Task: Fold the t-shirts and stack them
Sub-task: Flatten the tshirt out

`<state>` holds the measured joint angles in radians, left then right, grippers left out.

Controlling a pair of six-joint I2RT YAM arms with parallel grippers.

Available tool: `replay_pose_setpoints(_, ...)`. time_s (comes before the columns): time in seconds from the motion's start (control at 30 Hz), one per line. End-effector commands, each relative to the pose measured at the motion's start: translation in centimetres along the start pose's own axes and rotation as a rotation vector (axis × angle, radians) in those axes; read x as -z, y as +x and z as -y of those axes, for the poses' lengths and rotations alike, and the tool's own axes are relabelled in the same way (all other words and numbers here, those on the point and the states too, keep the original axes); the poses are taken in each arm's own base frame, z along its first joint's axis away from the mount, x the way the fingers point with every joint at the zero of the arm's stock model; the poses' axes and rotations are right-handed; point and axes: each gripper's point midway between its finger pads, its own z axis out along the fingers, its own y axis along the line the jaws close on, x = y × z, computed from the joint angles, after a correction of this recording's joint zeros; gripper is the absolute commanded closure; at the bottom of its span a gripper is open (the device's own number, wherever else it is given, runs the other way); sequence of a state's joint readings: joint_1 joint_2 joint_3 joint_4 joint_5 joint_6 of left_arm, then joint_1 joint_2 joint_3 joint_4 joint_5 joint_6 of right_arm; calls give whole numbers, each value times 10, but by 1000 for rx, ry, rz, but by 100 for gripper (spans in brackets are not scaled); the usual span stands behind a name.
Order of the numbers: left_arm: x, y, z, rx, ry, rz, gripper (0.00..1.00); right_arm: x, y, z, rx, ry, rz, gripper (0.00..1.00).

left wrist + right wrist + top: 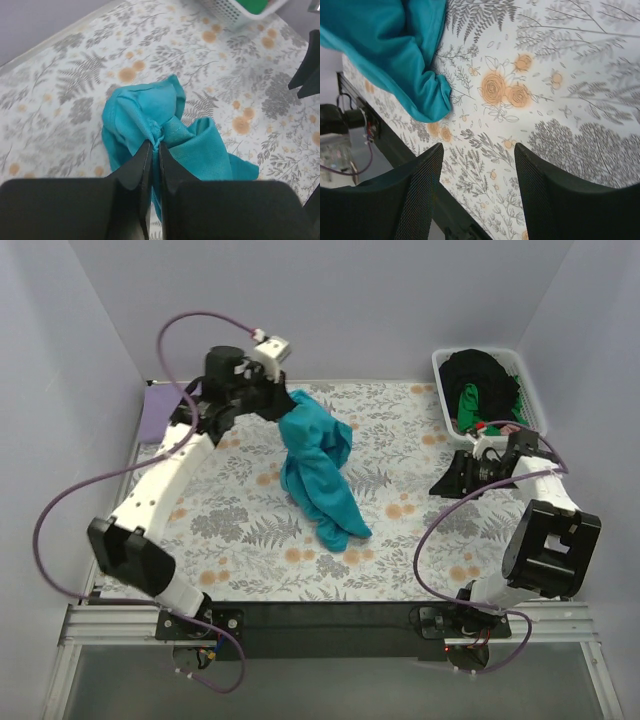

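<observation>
Grey-and-orange floral cloth point(400, 540) covers the desk point(320, 612), which is enclosed by pale walls. The teal t-shirt point(318, 475) is at the centre of the desk, bunched. Its upper part is lifted at the far left, and its lower end trails onto the cloth toward the near centre. The left end effector point(285, 405) is clenched on a gathered fold of this t-shirt; in the left wrist view the two black fingers point(135, 170) stand almost together with teal fabric pinched at their tips. The left arm runs from its base at the near left corner up along the left side of the desk, and the wrist is bent inward to the right at the far end. The right end effector point(445, 483) is released, with its fingers apart over bare cloth and nothing between them. It is clear of the teal t-shirt. The right arm is folded at the near right, with its elbow raised and its forearm pointing left. A white basket point(530, 390) at the far right corner holds a black t-shirt point(480, 370) and a green t-shirt point(468, 403). A lavender t-shirt point(158, 418) lies flat at the far left edge, partly behind the left arm.
</observation>
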<state>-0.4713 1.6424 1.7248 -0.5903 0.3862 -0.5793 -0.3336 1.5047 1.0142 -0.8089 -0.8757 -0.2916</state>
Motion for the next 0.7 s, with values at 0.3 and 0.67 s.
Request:
replay_pose_setpoints(0.3, 99, 216, -55, 389, -182, -257, 100, -96, -2, -51, 304, 35, -154, 33)
replay_pose_setpoints(0.67, 112, 252, -87, 477, -324, -322, 100, -128, 76, -88, 383, -92, -385, 36)
